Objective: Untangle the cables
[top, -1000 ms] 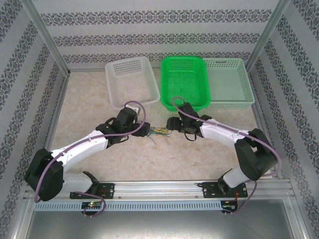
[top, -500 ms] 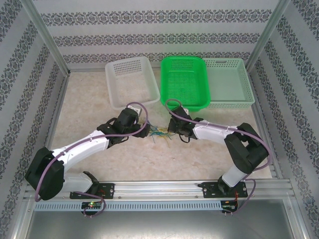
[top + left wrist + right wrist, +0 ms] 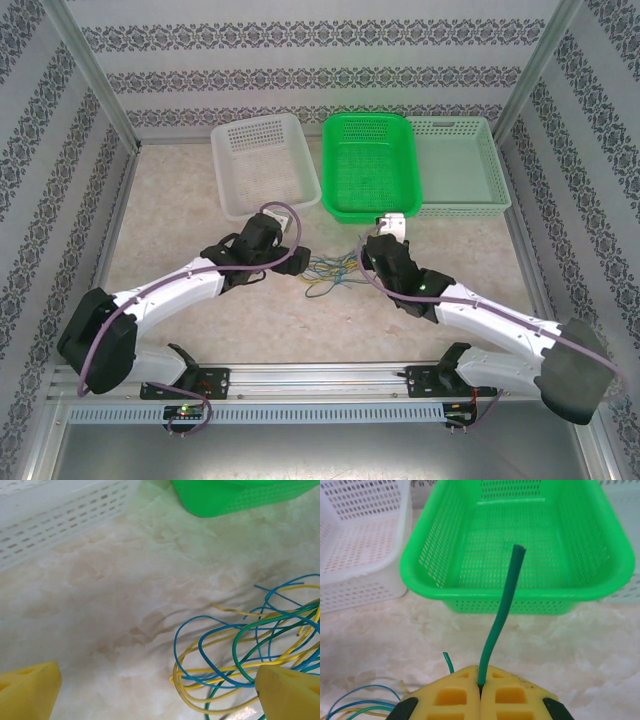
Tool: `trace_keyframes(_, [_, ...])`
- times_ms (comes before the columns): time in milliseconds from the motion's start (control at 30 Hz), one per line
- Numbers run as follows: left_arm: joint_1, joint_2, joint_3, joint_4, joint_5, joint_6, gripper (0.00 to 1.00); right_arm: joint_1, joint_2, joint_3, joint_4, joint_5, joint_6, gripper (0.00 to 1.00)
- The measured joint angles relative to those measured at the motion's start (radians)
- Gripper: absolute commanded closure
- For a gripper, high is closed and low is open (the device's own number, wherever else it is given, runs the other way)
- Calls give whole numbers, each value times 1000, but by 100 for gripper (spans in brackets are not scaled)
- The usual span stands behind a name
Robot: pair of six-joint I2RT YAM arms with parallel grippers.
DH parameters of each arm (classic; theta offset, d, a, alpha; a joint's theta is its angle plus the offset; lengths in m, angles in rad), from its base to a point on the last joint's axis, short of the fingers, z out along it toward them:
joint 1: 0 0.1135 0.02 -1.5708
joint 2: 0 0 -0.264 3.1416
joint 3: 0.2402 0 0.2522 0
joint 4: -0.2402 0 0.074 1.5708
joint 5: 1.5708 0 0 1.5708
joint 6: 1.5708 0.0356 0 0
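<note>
Cables (image 3: 328,270): yellow, green and blue strands lay in a loose knot on the table (image 3: 180,230), between the two grippers and in front of the green basket (image 3: 368,160).
Right gripper (image 3: 480,680): pads were pressed together on one green cable (image 3: 499,625). Its free end stood up past the fingers, towards the green basket.
Left gripper (image 3: 157,695): pads were spread wide with nothing between them. The loops lay beside the pad at the right of its wrist view.
Step in hand (judged): drawing the green cable out of the knot.
Method: pull slowly and low, along the strand's own line and away from the bundle. The left gripper should first close on the yellow and blue loops, not on green, so the knot is pinned and not dragged along.
Risk: a thin wire could slip in soft pads if a loop snagged, so stop at the first resistance.
Uncertain: where the green cable crossed the blue loops could not be traced, as the strands were too fine in the top view.
</note>
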Motion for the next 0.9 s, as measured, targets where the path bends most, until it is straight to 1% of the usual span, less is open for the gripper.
trace_keyframes(133, [-2, 19, 7, 25, 51, -18, 0, 41, -75, -21, 30, 67, -48, 100])
trace_keyframes(267, [-18, 56, 7, 72, 122, -42, 1, 50, -119, -24, 79, 99, -80, 100])
trace_keyframes(467, [-72, 93, 15, 145, 219, -48, 2, 50, -88, -24, 107, 97, -98, 100])
trace_keyframes(567, [-94, 122, 50, 156, 251, -37, 5, 51, -61, -22, 115, 81, -94, 100])
trace_keyframes(700, [-118, 193, 127, 169, 280, -22, 17, 50, -27, 8, 116, 64, -61, 100])
trace_keyframes(800, [-137, 271, 191, 164, 295, -18, 29, 48, -26, 32, 117, 53, -19, 100])
trace_keyframes(833, [-143, 300, 211, 161, 296, -18, 35, 45, -28, 39, 117, 45, 0, 100])
trace_keyframes(900, [-153, 348, 242, 152, 296, -25, 55, 34, -37, 42, 119, 30, 31, 100])
